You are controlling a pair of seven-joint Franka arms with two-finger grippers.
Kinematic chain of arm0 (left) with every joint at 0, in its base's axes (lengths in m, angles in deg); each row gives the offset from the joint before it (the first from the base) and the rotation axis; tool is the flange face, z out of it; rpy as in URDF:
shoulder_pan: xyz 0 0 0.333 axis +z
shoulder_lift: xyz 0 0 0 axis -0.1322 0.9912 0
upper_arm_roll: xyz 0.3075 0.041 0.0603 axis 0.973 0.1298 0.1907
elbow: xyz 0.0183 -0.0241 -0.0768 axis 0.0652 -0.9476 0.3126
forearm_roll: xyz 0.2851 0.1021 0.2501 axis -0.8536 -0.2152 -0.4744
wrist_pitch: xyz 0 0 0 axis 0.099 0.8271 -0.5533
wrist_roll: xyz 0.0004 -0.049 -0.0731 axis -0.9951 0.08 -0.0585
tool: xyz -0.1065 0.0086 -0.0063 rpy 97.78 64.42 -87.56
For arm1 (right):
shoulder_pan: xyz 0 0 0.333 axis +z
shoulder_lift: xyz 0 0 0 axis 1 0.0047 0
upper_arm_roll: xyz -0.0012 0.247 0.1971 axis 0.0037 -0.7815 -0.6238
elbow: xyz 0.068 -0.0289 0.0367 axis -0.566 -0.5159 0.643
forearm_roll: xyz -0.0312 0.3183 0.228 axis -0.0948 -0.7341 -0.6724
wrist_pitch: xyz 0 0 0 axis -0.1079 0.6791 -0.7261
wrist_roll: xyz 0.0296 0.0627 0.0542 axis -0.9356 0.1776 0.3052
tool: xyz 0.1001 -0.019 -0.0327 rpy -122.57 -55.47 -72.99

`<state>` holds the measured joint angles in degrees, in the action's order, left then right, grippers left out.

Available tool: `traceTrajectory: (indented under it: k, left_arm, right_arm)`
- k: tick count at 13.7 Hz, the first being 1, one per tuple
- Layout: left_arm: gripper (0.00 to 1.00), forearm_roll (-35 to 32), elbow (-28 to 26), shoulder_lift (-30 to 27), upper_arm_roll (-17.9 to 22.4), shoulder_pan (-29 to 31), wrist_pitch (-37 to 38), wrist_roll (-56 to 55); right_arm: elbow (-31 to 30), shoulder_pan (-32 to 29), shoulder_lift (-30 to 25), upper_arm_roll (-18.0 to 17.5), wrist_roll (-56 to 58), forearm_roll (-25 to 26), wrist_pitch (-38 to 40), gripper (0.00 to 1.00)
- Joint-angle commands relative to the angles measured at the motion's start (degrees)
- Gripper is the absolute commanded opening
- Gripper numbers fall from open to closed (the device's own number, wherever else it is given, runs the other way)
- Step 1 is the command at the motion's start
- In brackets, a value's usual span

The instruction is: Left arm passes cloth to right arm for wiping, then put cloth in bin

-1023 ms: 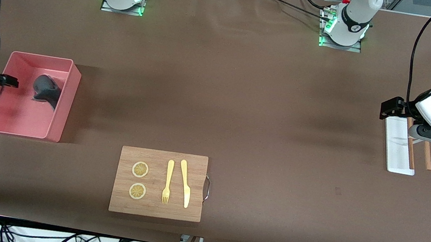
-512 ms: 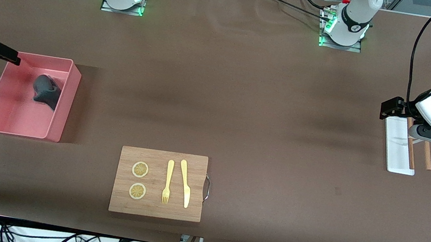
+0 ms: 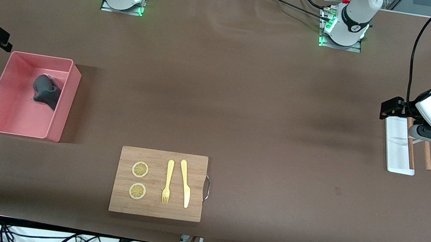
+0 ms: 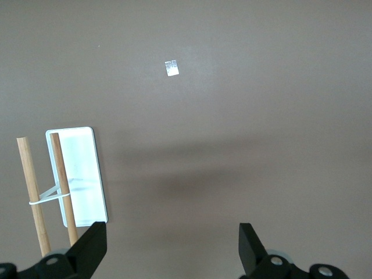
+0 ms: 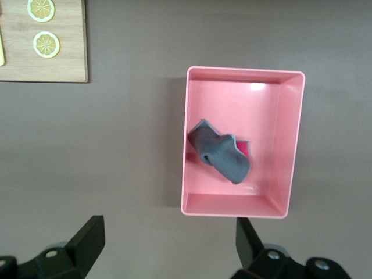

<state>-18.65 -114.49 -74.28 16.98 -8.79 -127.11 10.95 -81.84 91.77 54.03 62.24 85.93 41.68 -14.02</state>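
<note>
Lying crumpled in the bin [image 5: 293,139]: the cloth [image 5: 221,152]; spreading wide, empty: right gripper [image 5: 168,241] above the brown table [image 3: 243,99], left gripper [image 4: 171,244] hovering near the white tray [image 4: 81,174]

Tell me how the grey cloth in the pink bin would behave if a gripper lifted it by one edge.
The cloth lies crumpled and folded over itself in the bin, so it is probably floppy and would drape. It looks thin, so likely light. It should not roll or tip.
</note>
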Motion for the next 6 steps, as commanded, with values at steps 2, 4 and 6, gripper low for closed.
traceTrajectory:
  k: [2, 4, 6]
  left_arm:
    - [1.00, -0.3, -0.5, -0.9, 0.2, 0.0, 0.4, 1.4]
    - [1.00, -0.3, -0.5, -0.9, 0.2, 0.0, 0.4, 1.4]
    - [1.00, -0.3, -0.5, -0.9, 0.2, 0.0, 0.5, 1.4]
  right_arm:
    - [0.2, -0.3, -1.2, -0.5, -9.0, -0.5, 3.7, 1.00]
    - [0.2, -0.4, -1.1, -0.5, -9.0, -0.4, 3.6, 1.00]
    - [0.2, -0.3, -1.0, -0.5, -8.9, -0.4, 3.5, 1.00]
